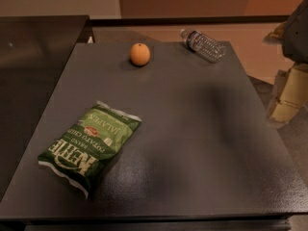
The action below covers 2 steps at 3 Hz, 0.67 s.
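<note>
- Your claw [288, 96] is hanging at the far right edge of the view, just past the right side of the counter [202, 129]. It is showing as a pale beige piece below a darker part of the arm [297, 30].
- You are not getting a view that shows how the claw is set, so you cannot tell whether it is wide or narrow. It is sitting apart from everything on the counter.
- The water bottle [204, 44] is lying nearest to your claw. It is resting on its side at the counter's far right corner, with its cap end pointing toward the far left.
- The orange [139, 54] is sitting to the left of the water bottle, near the counter's far edge. It is resting alone, with bare surface between it and the bottle.
- The chip bag [89, 146] is lying flat toward the near left of the counter, turned askew, with its print reading upside down from the camera. It is resting well apart from the orange and farthest from your claw.
- A second dark surface [29, 57] is showing beside the counter on the left, and a tan floor [250, 37] is showing beyond the far edge.
</note>
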### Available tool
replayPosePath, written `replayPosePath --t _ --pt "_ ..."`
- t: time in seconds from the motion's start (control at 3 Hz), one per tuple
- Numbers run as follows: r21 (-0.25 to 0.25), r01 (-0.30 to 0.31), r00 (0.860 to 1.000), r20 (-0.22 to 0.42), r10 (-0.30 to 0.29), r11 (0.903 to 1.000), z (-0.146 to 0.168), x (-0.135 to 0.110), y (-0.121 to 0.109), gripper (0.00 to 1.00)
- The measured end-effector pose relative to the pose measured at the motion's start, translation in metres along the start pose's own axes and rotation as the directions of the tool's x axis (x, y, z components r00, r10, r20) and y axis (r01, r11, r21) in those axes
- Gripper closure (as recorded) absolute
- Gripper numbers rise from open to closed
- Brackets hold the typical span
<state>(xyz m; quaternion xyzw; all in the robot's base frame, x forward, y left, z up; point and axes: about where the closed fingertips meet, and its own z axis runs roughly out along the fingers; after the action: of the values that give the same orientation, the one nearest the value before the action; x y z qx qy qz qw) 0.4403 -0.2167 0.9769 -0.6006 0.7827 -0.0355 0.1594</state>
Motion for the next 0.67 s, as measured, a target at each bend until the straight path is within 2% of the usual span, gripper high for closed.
replayPosePath --t 0.33,0.67 --pt "0.051 -0.099 0.995 -0.010 0.100 0.9938 0.010 -0.011 -0.049 0.00" --pt "0.066 -0.133 0.991 -0.005 0.134 0.9889 0.018 -0.016 -0.073 0.00"
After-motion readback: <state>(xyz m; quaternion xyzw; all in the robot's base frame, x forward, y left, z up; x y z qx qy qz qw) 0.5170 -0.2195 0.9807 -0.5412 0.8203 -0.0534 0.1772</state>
